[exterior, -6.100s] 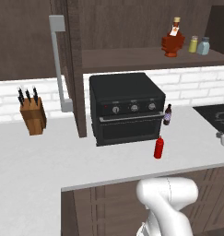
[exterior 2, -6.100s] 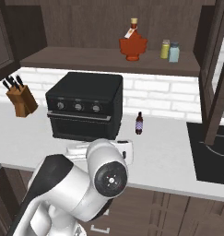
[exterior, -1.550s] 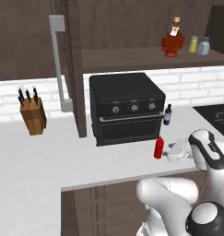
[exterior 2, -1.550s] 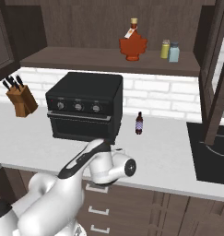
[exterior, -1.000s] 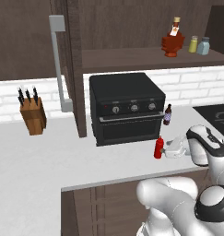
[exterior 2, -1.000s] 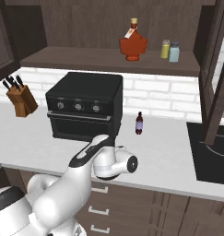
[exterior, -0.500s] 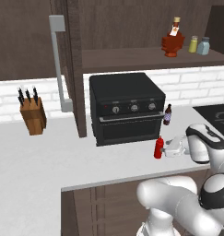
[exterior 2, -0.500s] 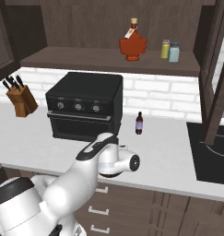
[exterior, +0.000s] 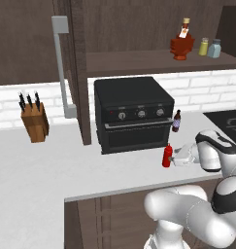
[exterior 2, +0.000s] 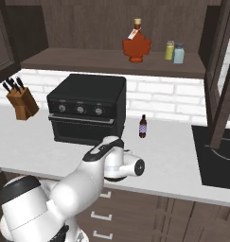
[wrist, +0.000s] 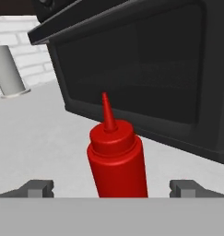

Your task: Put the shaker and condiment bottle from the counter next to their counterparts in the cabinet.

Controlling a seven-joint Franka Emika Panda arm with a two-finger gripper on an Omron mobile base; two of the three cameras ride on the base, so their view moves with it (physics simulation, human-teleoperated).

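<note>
Hand view: red condiment bottle [wrist: 117, 156] is seen upright on the grey counter [wrist: 35, 133], centred between the fingertips [wrist: 37, 188], just in front of the black toaster oven [wrist: 145, 69]. Jaws are spread wide, nothing gripped. Left base view: gripper [exterior: 179, 156] is placed just beside the bottle. Blue-grey shaker [exterior: 214, 48] is seen on the cabinet shelf [exterior: 139, 61].

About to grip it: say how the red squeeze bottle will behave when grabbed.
The bottle is tall, slim and upright, so a sideways nudge would probably tip it. Its smooth round body may slip or roll if it falls. The gripper is open around it; the sides may give.
</note>
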